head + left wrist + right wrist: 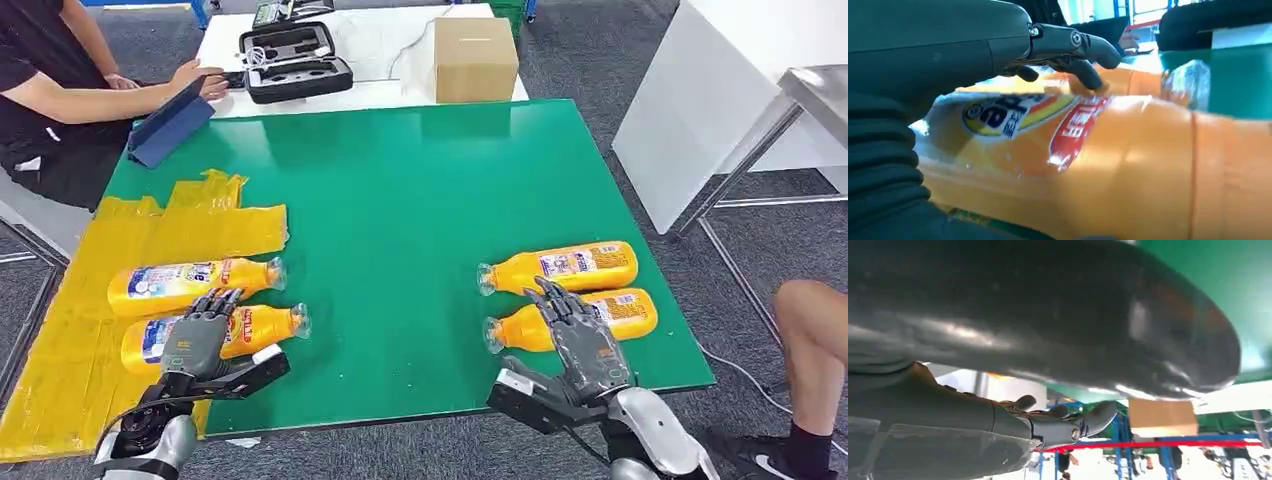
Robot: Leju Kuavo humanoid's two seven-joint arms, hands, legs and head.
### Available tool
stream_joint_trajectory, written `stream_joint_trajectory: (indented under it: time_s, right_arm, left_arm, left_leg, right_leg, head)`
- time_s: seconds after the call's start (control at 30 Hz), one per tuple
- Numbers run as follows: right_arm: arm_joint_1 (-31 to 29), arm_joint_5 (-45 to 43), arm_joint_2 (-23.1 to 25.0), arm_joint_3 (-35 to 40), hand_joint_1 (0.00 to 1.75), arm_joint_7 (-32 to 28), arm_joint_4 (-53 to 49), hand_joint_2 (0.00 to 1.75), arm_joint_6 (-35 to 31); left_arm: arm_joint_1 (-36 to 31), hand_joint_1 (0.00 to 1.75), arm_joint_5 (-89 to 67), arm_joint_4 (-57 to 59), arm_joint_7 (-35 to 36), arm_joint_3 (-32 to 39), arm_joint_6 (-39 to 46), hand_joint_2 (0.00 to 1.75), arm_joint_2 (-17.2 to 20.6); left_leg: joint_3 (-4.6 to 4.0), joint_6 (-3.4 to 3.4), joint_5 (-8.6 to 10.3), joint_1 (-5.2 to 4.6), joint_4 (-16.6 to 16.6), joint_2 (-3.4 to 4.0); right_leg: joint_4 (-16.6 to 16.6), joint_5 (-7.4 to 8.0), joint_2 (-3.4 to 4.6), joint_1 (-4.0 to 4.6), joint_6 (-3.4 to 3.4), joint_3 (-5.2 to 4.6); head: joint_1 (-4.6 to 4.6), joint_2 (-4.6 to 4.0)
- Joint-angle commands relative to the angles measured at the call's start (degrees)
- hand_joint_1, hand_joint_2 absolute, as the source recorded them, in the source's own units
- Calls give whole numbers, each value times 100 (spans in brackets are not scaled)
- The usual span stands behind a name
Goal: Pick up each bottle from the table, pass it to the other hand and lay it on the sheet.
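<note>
Near bottle (245,330) half under left hand (197,338).

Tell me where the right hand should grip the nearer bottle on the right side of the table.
Grip the nearer bottle around its labelled body, coming from above. It lies on its side, cap pointing left, and the right hand is over that wide section; the neck looks too narrow for a secure hold.

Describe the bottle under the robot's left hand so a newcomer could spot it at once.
Start at the yellow sheet on the green table's left side. Two orange bottles lie there side by side; it is the nearer bottle, closest to the table's front edge, with the left hand resting over its middle.
</note>
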Motion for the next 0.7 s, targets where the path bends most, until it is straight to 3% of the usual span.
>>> stream_joint_trajectory:
  time_s: [0.03,0.23,0.5,0.7]
  right_arm:
    - [100,48,-96,-260,0,152,118,175,137]
    - [327,110,-202,-742,0,278,280,175,118]
    - [359,63,-241,-936,0,315,352,175,197]
    - [521,-150,-382,-1581,0,343,525,175,385]
  left_arm:
    - [52,0,480,-270,-267,216,100,0,-281]
    - [479,0,2725,-1838,-1227,602,-65,0,-864]
    - [479,0,3136,-2007,-1373,597,-247,0,-905]
    - [556,0,3519,-2362,-1425,407,-506,0,-930]
  left_leg:
    - [10,-4,-8,2,0,2]
    - [-7,-1,-12,6,8,-1]
    - [-10,5,-19,-2,3,6]
    - [-12,7,-16,-7,2,-6]
  right_leg:
    - [-1,-7,-5,4,-7,11]
    - [-1,-10,-8,7,-4,-1]
    - [-7,-10,0,3,-1,-3]
    - [-6,-13,-13,1,3,-4]
  head:
    - [0,0]
    - [0,0]
    - [0,0]
    - [-4,0]
